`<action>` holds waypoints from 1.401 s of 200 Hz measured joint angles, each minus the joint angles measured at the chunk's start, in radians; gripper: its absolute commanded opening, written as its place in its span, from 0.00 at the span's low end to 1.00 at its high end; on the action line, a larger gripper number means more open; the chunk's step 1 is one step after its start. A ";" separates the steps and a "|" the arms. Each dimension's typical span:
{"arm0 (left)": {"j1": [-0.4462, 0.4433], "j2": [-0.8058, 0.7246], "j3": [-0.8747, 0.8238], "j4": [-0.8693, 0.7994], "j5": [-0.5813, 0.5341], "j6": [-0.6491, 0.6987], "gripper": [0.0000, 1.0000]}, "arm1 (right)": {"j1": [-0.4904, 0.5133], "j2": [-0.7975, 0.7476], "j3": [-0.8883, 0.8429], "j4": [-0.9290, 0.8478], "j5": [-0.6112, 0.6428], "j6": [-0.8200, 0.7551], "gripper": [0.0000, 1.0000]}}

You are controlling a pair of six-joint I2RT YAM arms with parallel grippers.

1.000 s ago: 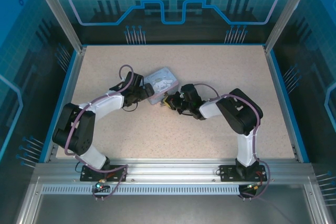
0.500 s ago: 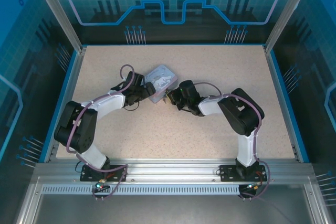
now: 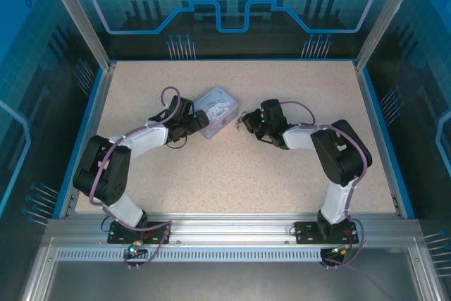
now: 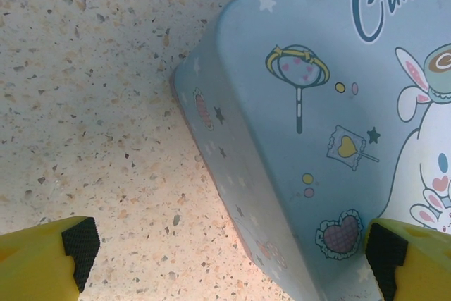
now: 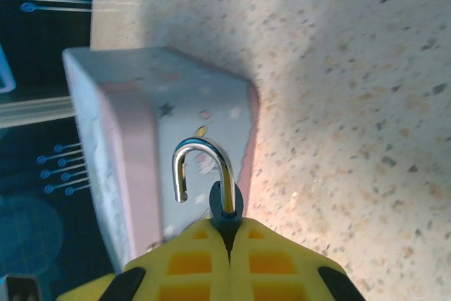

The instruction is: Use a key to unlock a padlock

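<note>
Speckled worktop (image 3: 296, 89) inside blue enclosure. Clamped tight in right hand (image 5: 227, 229): padlock (image 5: 227, 208), shackle swung free at one end. It looks unlocked, so the task is likely near done; key not discernible. Wide-open left hand (image 4: 231, 246) straddles corner of box (image 4: 296, 103), gripping nothing. Versus a second ago: right hand has pulled rightward, away from box.

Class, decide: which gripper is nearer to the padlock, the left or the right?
Right. The right gripper is shut on the padlock, whose shackle pokes out in front. The left gripper is open at the other side of the box, away from the padlock.
</note>
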 measured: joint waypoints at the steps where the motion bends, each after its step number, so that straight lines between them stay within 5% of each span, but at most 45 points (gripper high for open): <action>1: 0.000 0.000 0.001 -0.001 0.000 0.000 0.99 | 0.000 -0.003 0.000 -0.001 -0.001 -0.001 0.00; 79: 0.001 -0.047 0.055 -0.153 0.001 0.035 0.99 | -0.121 -0.210 -0.166 -0.082 -0.117 -0.210 0.00; 131: 0.001 -0.183 0.052 -0.195 0.002 0.036 0.99 | -0.257 -0.230 -0.267 -0.087 -0.200 -0.285 0.00; 178: 0.001 -0.332 0.007 -0.211 0.018 0.032 0.99 | -0.285 -0.222 -0.326 -0.043 -0.261 -0.291 0.00; 234: 0.001 -0.401 -0.008 -0.246 0.032 0.028 0.99 | -0.368 -0.272 -0.414 -0.068 -0.282 -0.319 0.54; 280: 0.001 -0.428 -0.008 -0.255 0.039 0.027 0.99 | -0.401 -0.494 -0.441 -0.233 -0.228 -0.356 0.77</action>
